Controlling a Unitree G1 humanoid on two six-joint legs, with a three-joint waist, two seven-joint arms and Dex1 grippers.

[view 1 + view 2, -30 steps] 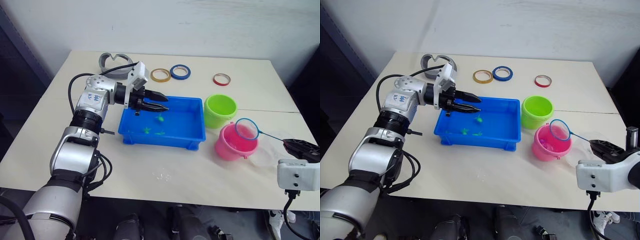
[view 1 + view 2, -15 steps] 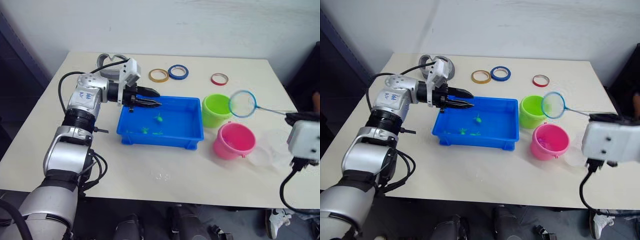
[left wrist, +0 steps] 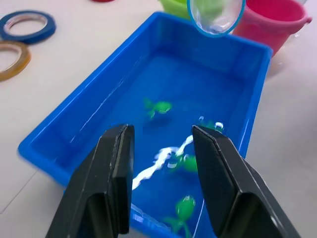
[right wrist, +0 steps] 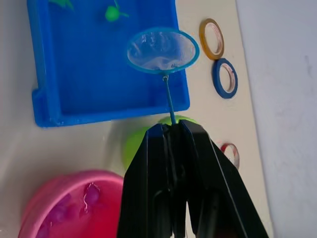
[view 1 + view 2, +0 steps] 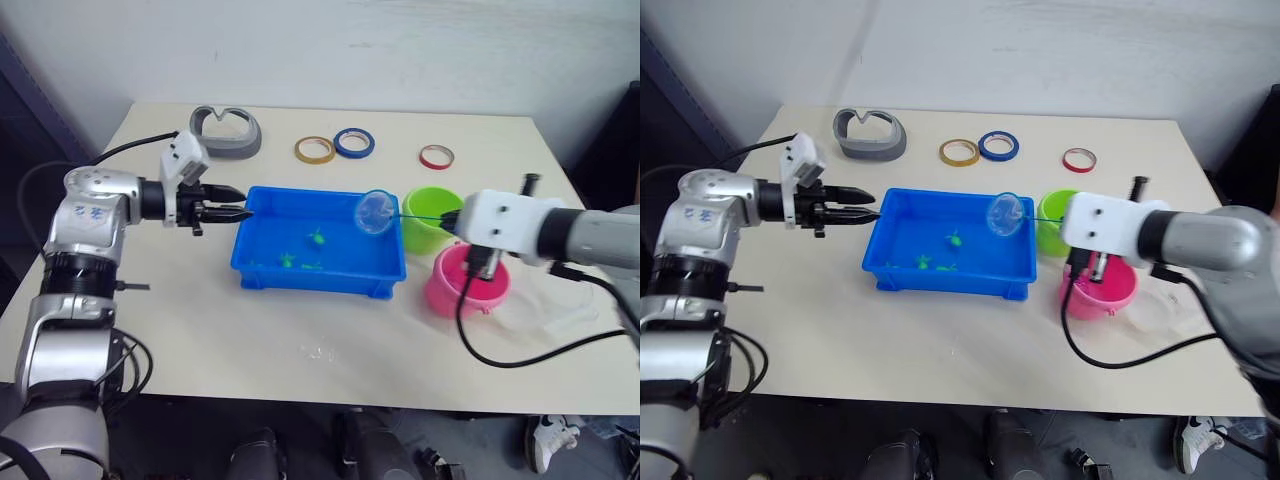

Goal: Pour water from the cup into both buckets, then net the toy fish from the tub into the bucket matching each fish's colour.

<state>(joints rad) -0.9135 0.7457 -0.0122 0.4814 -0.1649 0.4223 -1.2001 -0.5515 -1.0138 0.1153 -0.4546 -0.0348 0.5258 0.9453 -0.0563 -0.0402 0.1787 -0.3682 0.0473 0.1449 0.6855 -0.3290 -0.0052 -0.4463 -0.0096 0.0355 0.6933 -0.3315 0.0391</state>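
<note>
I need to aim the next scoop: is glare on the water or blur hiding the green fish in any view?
Left wrist view: a white glare streak lies on the water in the tub, beside one green fish; the others stay readable. Right wrist view: the net is clear; two fish sit at the picture's edge. Left eye view: the fish are tiny but distinct, with no glare.

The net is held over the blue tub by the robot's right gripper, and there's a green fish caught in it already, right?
Not quite. The right gripper does hold the net over the blue tub, but the net is empty, as the right wrist view shows. The green fish are down in the tub's water.
</note>
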